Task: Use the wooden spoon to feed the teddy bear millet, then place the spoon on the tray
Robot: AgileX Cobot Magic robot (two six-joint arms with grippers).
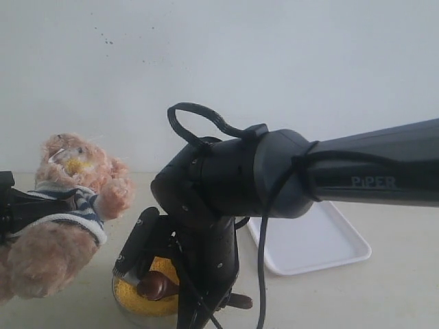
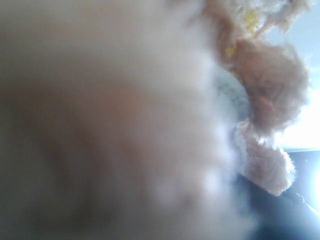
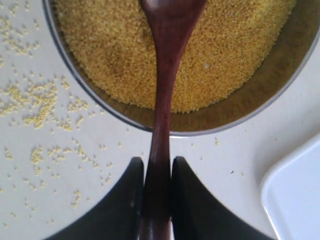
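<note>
Two right gripper [image 3: 157,167] fingers [image 3: 131,195] pinch the wooden spoon [image 3: 164,85] over the millet [image 3: 100,50]; left gripper [image 1: 14,209] against teddy bear [image 1: 72,164], grip unclear.

I note smooth, glossy wood on the small dark reddish-brown spoon [image 3: 162,100], matt granular yellow millet [image 3: 100,50] in a dull round metal bowl [image 3: 240,107], fluffy plush on the light-brown teddy bear [image 1: 75,205], and a smooth white rectangular tray [image 3: 295,195].

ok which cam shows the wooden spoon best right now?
Right wrist view: the wooden spoon is sharp and central, handle clamped in the right hand, bowl end over the millet, tip cropped. Exterior view shows only its bowl and handle end under the arm. Left wrist view shows just blurred teddy bear fur.
</note>
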